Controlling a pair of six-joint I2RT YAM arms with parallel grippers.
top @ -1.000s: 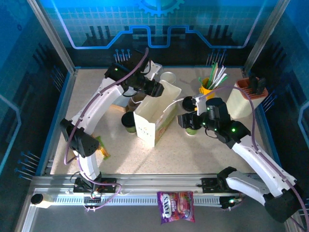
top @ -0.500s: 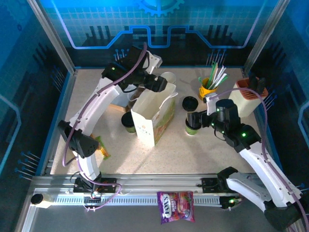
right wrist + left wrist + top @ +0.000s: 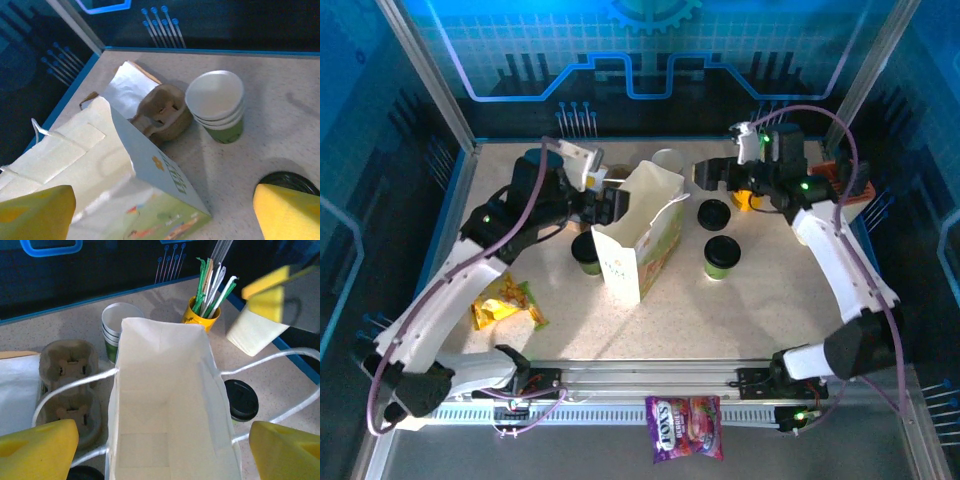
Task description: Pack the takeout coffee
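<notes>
The white flower-printed paper bag [image 3: 642, 238] [image 3: 167, 405] [image 3: 100, 165] stands open mid-table, nothing inside. One takeout coffee cup [image 3: 586, 250], green with a black lid, stands just left of it. Another cup [image 3: 720, 257] stands to the bag's right, and a third black lid [image 3: 713, 213] [image 3: 241, 399] sits behind that one. My left gripper [image 3: 608, 204] [image 3: 162, 450] is open at the bag's back-left wall, looking down into its mouth. My right gripper [image 3: 707, 176] [image 3: 162, 215] hangs open to the right of the bag's far right corner, holding nothing.
A stack of empty paper cups [image 3: 668, 160] [image 3: 218, 102] and a cardboard cup carrier [image 3: 67, 385] [image 3: 162, 112] sit behind the bag. The yellow cup of straws [image 3: 200, 315] and a white holder [image 3: 825, 210] stand back right. A yellow snack packet [image 3: 500, 305] lies front left.
My right gripper let go of the cup right of the bag and rose toward the back. My left gripper opened and its arm swung left, uncovering the snack packet.
</notes>
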